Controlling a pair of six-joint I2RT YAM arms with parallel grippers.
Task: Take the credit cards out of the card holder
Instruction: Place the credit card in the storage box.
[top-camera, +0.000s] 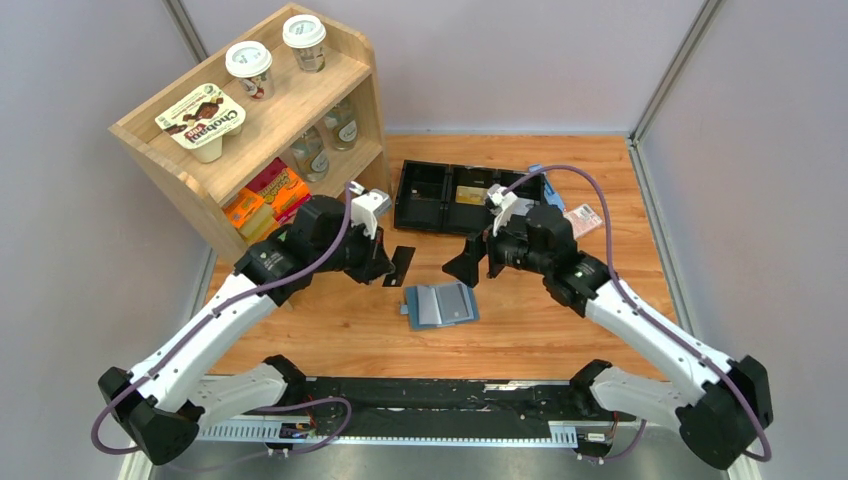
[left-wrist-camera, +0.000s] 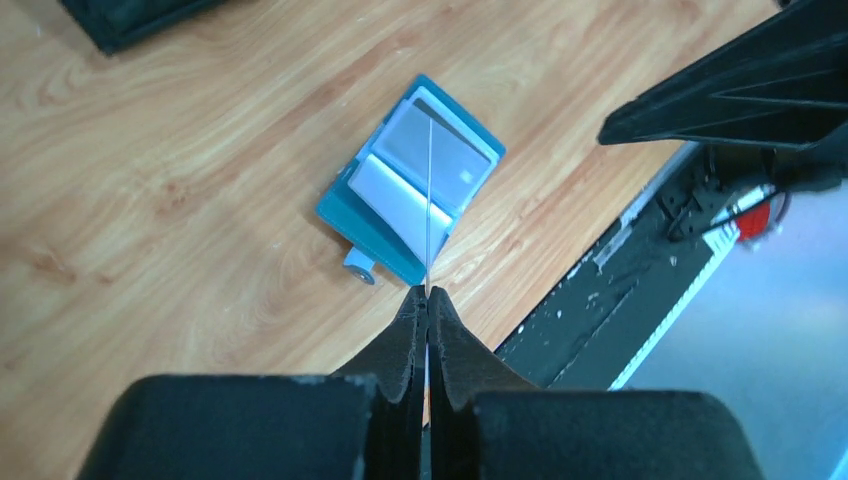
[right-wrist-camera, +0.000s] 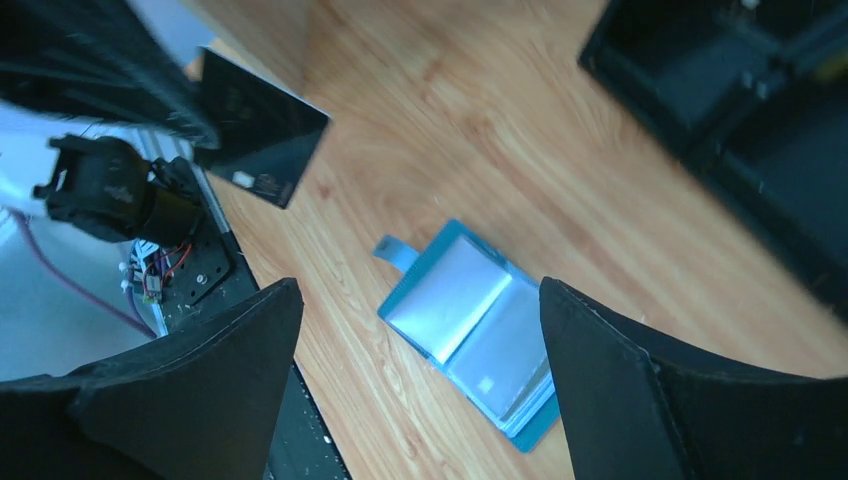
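Observation:
The teal card holder (top-camera: 440, 305) lies open on the wooden table, its grey-blue pockets facing up (left-wrist-camera: 415, 185) (right-wrist-camera: 470, 320). My left gripper (top-camera: 385, 262) (left-wrist-camera: 427, 296) is shut on a plain black credit card (top-camera: 402, 265) and holds it above the table, up and left of the holder. In the left wrist view the card (left-wrist-camera: 429, 200) shows edge-on as a thin line; in the right wrist view its black face (right-wrist-camera: 260, 140) shows. My right gripper (top-camera: 468, 265) (right-wrist-camera: 418, 290) hangs open well above the holder with nothing between its fingers.
A long black three-compartment tray (top-camera: 425, 205) with a gold card (top-camera: 468, 194) sits at the back. A pink-white packet (top-camera: 583, 217) lies to its right. A wooden shelf (top-camera: 250, 130) with cups and packets stands at the back left. The black base rail (top-camera: 430, 395) runs along the near edge.

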